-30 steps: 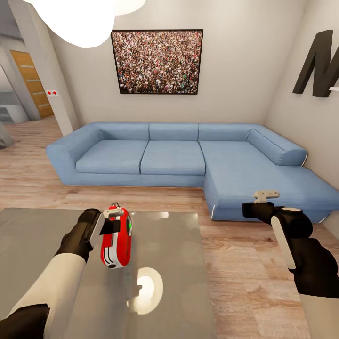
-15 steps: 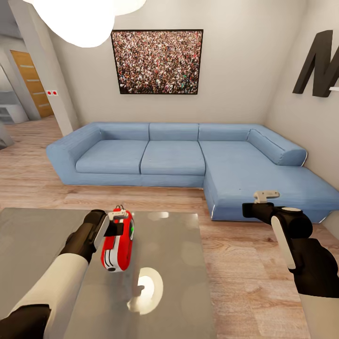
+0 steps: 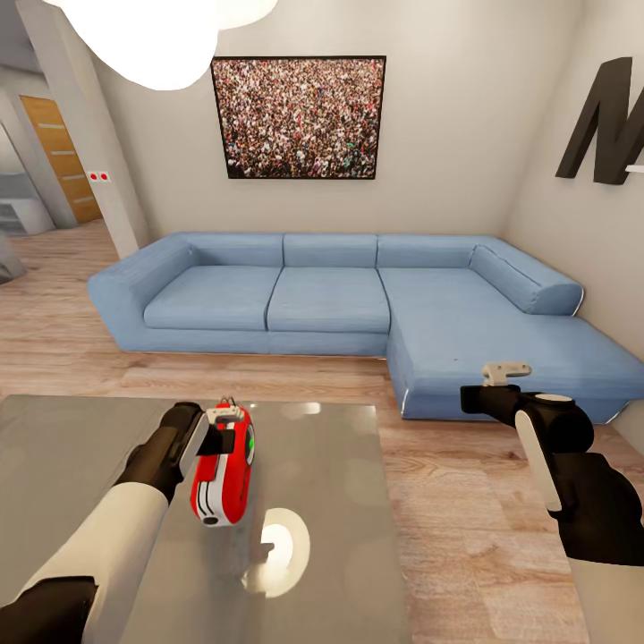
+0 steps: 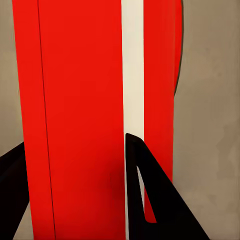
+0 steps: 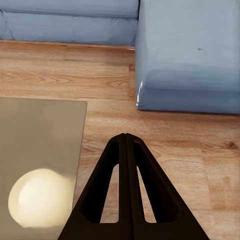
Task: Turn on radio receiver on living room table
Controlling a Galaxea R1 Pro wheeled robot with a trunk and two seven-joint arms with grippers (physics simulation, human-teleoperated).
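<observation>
The red radio receiver (image 3: 222, 470) with white back and a green-lit dial is held in the air above the glossy grey table (image 3: 331, 501). My left gripper (image 3: 219, 425) is shut on the radio's far end, near its thin wire handle. In the left wrist view the red front and white stripe of the radio (image 4: 85, 100) sit between the two black fingers (image 4: 145, 200). My right gripper (image 3: 505, 368) hangs shut and holds nothing, over the wood floor to the right of the table; its fingertips (image 5: 125, 137) are pressed together.
A blue L-shaped sofa (image 3: 358, 295) runs along the far wall and down the right side. A crowd picture (image 3: 300, 116) and a dark letter N (image 3: 608, 121) hang on the beige walls. Wood floor (image 3: 447, 501) lies between table and sofa. A hallway with a wooden door (image 3: 63, 156) opens at the left.
My left gripper and the radio have sunk slightly toward the table and shifted a little nearer to me. The right arm has not moved.
</observation>
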